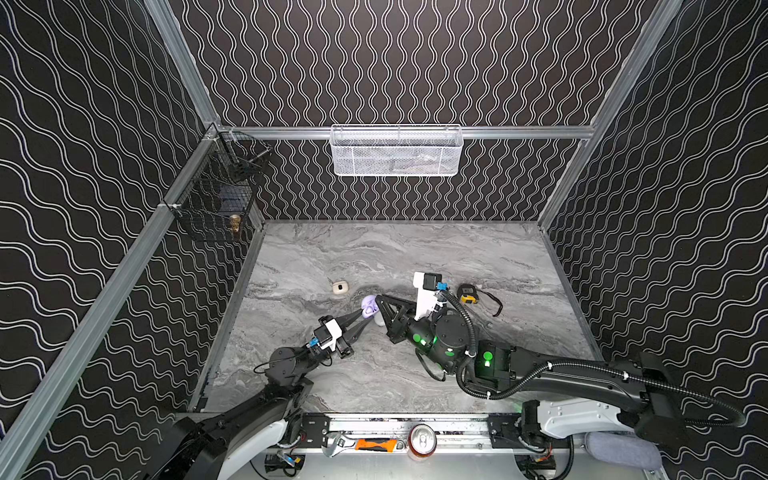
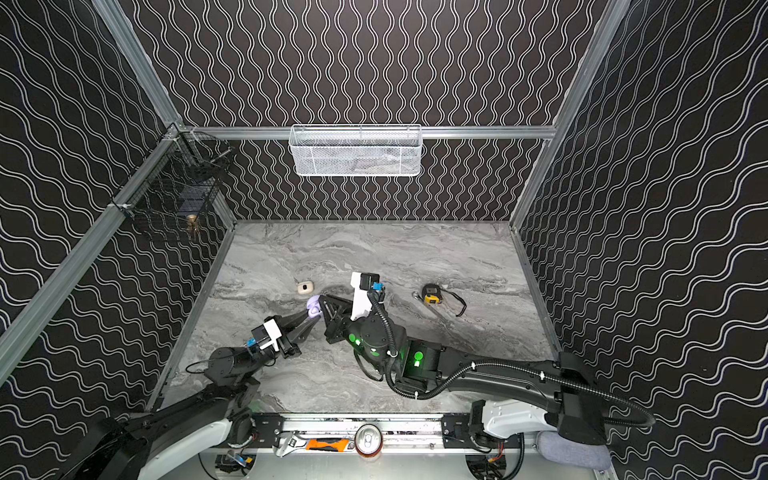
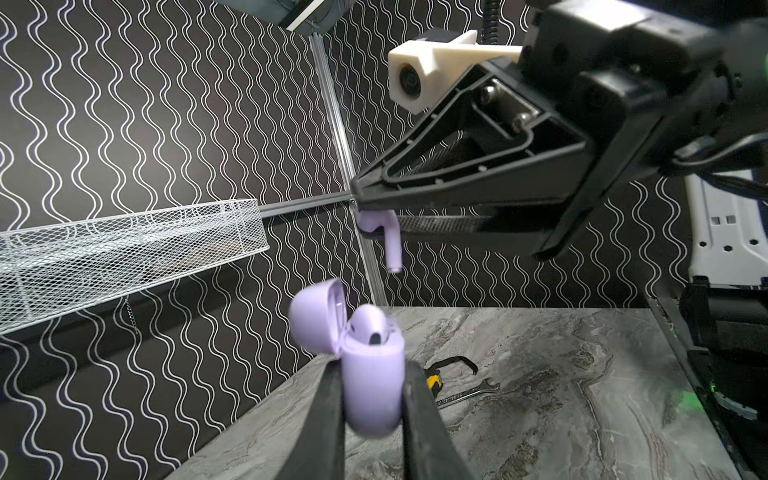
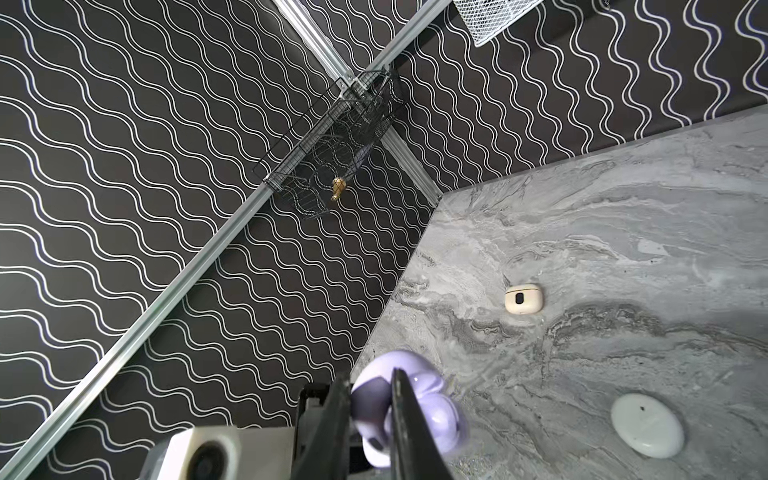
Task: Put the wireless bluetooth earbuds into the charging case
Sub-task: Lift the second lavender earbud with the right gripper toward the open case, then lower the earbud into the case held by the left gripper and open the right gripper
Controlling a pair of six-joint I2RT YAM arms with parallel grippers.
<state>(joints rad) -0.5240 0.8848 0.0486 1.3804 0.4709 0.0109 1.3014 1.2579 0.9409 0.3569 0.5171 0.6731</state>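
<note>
While the left fingers [image 3: 328, 415] clamp the lilac charging case [image 3: 376, 395], lid open, right fingers [image 3: 457, 191] pinch a lilac earbud [image 3: 386, 232] just above it, stem down. Risks: case twists in the grip, stem misses the free socket (seated earbud [image 3: 368, 328] fills the other), bud slips.

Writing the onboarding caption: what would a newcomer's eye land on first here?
The lilac charging case, lid open, one earbud seated, clamped in the left end effector mid-table. Just off its opening the right end effector pinches a second lilac earbud, stem toward the case. A cream case lies apart, farther back.
</note>
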